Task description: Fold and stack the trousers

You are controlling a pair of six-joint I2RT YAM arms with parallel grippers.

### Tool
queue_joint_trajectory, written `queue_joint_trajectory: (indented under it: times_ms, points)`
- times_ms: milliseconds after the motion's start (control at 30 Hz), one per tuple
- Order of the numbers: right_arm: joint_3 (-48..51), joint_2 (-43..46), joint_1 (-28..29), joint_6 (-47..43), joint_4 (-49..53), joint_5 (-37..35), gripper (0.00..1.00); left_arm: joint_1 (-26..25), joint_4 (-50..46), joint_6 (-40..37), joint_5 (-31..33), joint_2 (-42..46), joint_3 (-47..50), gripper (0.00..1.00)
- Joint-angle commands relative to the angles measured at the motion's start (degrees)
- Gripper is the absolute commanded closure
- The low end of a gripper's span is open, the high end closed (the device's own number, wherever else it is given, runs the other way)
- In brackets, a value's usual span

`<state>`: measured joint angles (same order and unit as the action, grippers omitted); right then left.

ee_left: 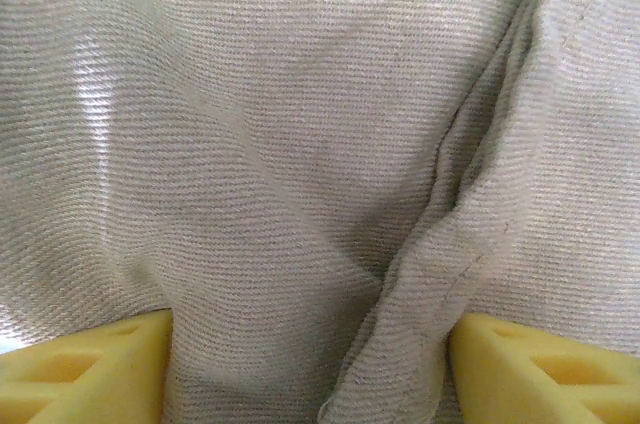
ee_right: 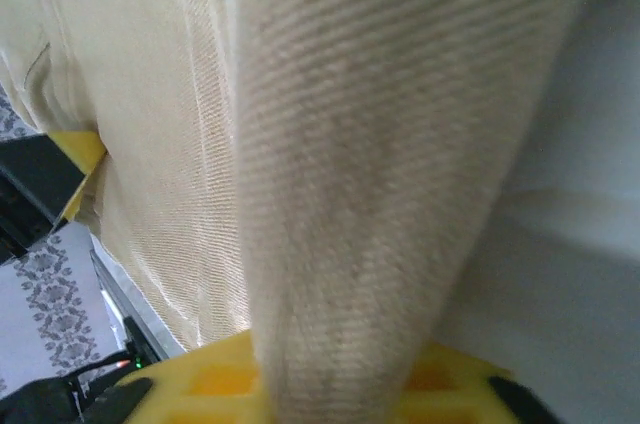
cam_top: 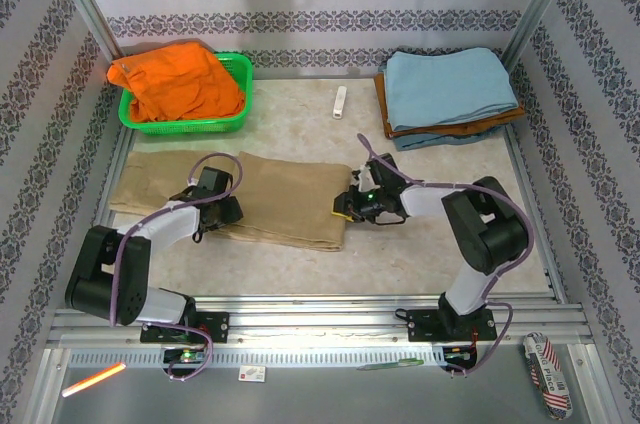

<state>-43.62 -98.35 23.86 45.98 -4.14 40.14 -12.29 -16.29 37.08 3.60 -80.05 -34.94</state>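
The khaki trousers [cam_top: 270, 199] lie flat across the left and middle of the table, legs doubled lengthwise. My left gripper [cam_top: 215, 206] rests on their middle. In the left wrist view its yellow fingers [ee_left: 90, 369] stand wide apart and open, with a raised crease of the trousers [ee_left: 440, 244] between them. My right gripper [cam_top: 350, 206] is at the trousers' right end. In the right wrist view it is shut on the trousers [ee_right: 350, 194], and a lifted band of the cloth runs up from between the yellow fingers [ee_right: 210, 379].
A green basket [cam_top: 232, 124] holding an orange garment [cam_top: 175, 84] stands at the back left. A stack topped by light-blue folded cloth [cam_top: 445, 89] sits at the back right. A small white object [cam_top: 340, 102] lies between them. Patterned walls and metal posts enclose the table.
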Motion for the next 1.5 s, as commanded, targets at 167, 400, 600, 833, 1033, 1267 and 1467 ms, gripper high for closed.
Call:
queue_joint_trajectory:
  times_ms: [167,400,600,833,1033,1267,1467]
  points:
    - [-1.8,8.3,-9.2,-11.5,24.0,-7.4,1.0,-11.2,1.8,13.0,-3.6,2.3,5.1,0.3]
    - [-0.8,15.1,-22.9,-19.7,38.8,-15.2,1.0,-26.6,1.1,21.3,-0.5,5.1,1.1,0.23]
    - [-6.3,18.4,-31.2,-21.1,44.2,-22.7,1.0,-21.5,-10.0,14.4,5.2,13.3,-6.3,0.14]
    - [-19.2,16.8,-36.1,-23.6,51.0,-28.1,1.0,-5.7,-13.9,8.0,4.5,18.9,-7.6,0.1]
    - [-29.4,14.9,-35.0,-24.4,55.4,-27.1,1.0,-3.4,-10.5,7.0,1.9,13.4,-3.8,0.09]
    - [-40.8,12.5,-22.1,-23.3,61.9,-28.0,1.0,-3.4,-4.4,3.8,-7.3,5.2,-2.3,0.17]
    - [-49.7,9.9,-5.3,-18.5,63.4,-29.4,1.0,-3.4,-2.5,2.2,-7.1,3.1,-0.6,0.53]
